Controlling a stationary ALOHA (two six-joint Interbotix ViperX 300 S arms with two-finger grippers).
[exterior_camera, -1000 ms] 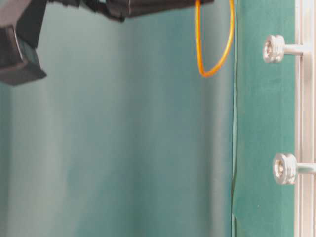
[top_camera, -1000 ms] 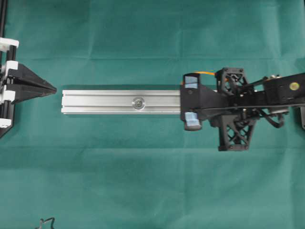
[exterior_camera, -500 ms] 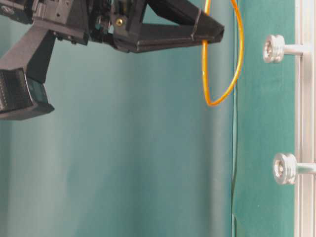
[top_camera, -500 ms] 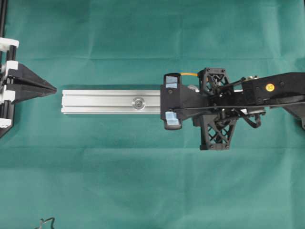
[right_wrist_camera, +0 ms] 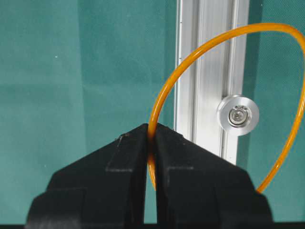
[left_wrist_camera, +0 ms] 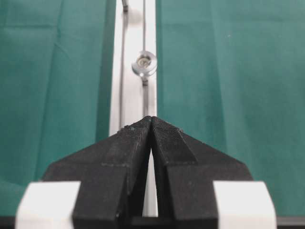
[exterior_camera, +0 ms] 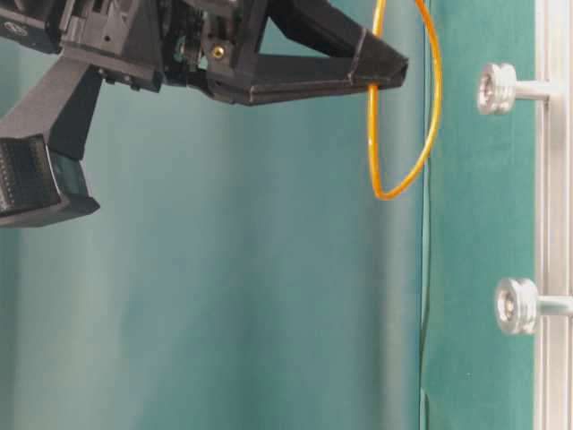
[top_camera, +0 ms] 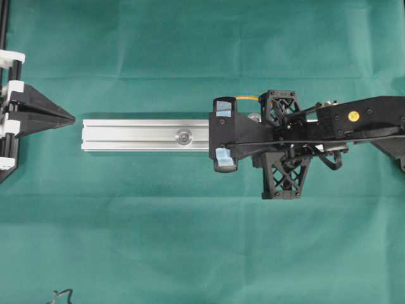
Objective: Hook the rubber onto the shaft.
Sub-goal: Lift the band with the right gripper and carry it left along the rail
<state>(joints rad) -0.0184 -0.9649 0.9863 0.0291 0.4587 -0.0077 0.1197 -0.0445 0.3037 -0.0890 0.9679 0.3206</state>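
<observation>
Green cloth covers the table (top_camera: 190,240), and a silver rail (top_camera: 139,135) lies lengthwise along its middle. Two round-headed shafts stand on the rail; one shaft (right_wrist_camera: 238,115) shows in my right wrist view, and it sits framed inside the loop as that camera sees it.

My right claw (right_wrist_camera: 150,138) is clamped on the rubber (right_wrist_camera: 164,95), an orange band pinched at one side between the tips. The rest of the loop stands free beyond the tips. In the table-level view the band (exterior_camera: 430,116) is near the upper shaft head (exterior_camera: 495,88) but apart from it.

My left claw (left_wrist_camera: 151,119) is pressed together on nothing, parked off the rail's far end.

Procedure, as I judge it:
1. Keep the clamp firm; the band is thin and may slip.
2. Centre the loop's opening on the shaft head in the wrist view.
3. Advance until the far strand passes the head's rim.
4. Draw back lightly so the band seats behind the head before letting go.
</observation>
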